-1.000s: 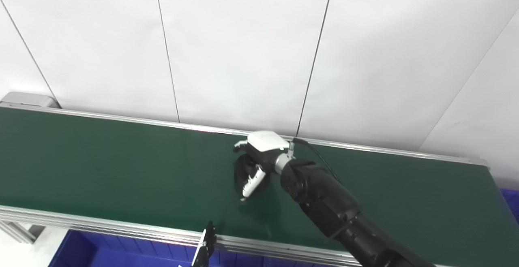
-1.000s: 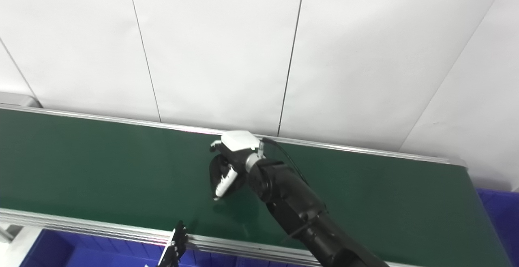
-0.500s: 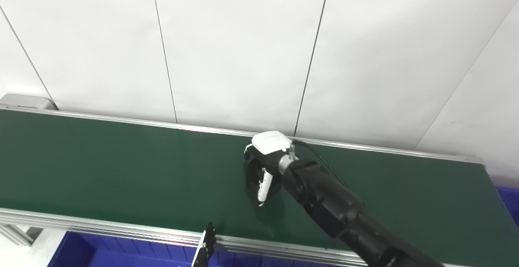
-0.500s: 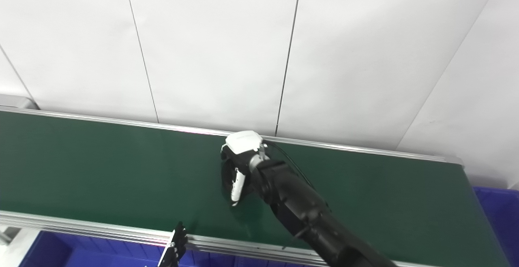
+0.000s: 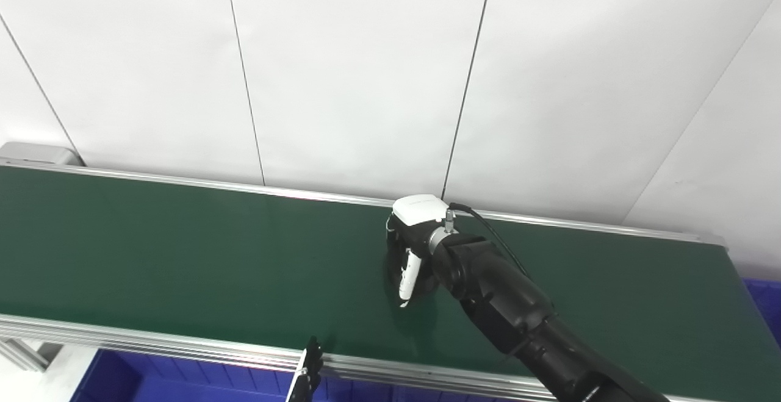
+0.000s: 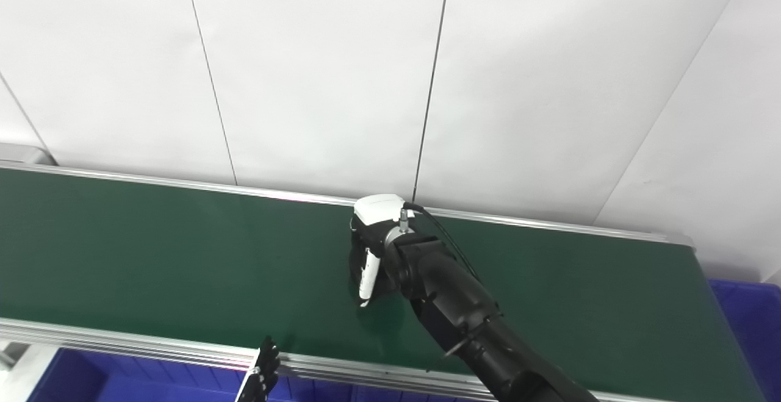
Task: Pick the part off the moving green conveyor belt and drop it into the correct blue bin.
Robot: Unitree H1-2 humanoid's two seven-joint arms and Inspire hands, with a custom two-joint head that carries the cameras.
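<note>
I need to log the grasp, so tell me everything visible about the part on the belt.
The part shows only as a dark, roundish shape, mostly hidden behind the right hand. It sits mid-belt on the green belt, nearer the far rail. The hand's fingers curl around it. Material, details and whether it is lifted cannot be told.

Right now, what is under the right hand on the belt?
A dark round part sits under the right hand on the green belt. The hand hides most of it, so its shape is unclear.
</note>
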